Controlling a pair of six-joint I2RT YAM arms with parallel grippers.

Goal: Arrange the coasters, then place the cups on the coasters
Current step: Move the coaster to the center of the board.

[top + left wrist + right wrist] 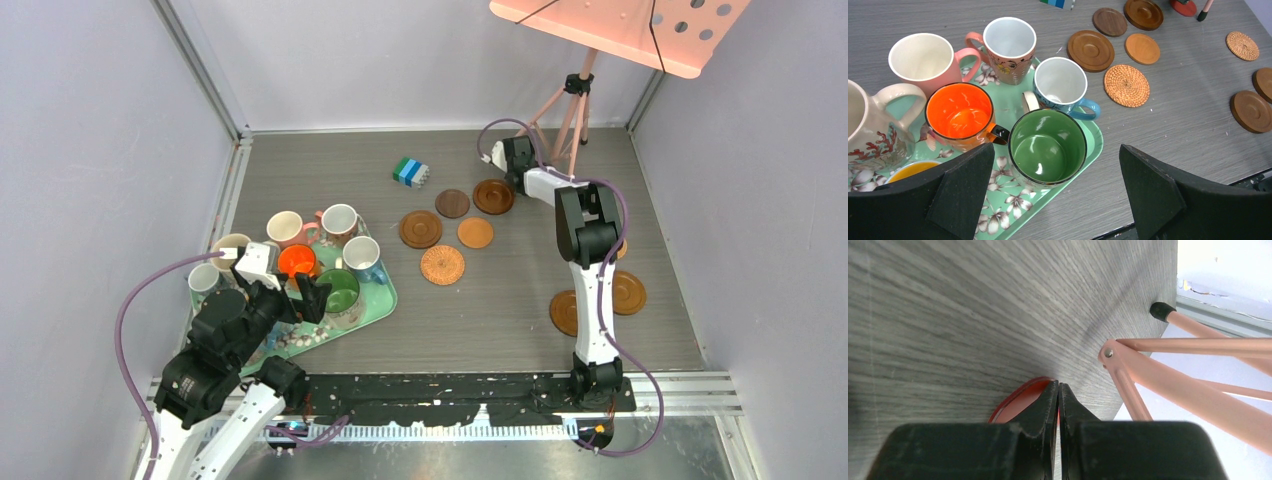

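The left gripper (1055,197) stands wide open above the near edge of the mint-green tray (1095,142), holding nothing; its two black fingers (965,187) frame the green-inside mug (1047,145), which sits on the tray between them but is not touched. Around that mug on the tray stand the orange-inside mug (959,114), the white-and-blue mug (1060,85), a pink mug (928,60), a floral pink mug (1009,45) and a cream mug (870,127) at the left edge.

The right gripper (1058,390) reaches to the far side of the table, near the feet of the pink stand (1198,385). Its jaws are pressed together, pinching the rim of a red-orange coaster (1018,402) that lies low against the grey table (973,305); whether the coaster is lifted off the surface cannot be told.

The other coasters lie bare on the table to the right of the tray: three dark brown ones (421,229) and a tan one (475,233) in a loose cluster, with the wicker one (442,265) just in front of them. Two more brown ones (630,292) lie near the right arm, partly hidden by it. A blue-green toy block (410,172) sits beyond the cluster.
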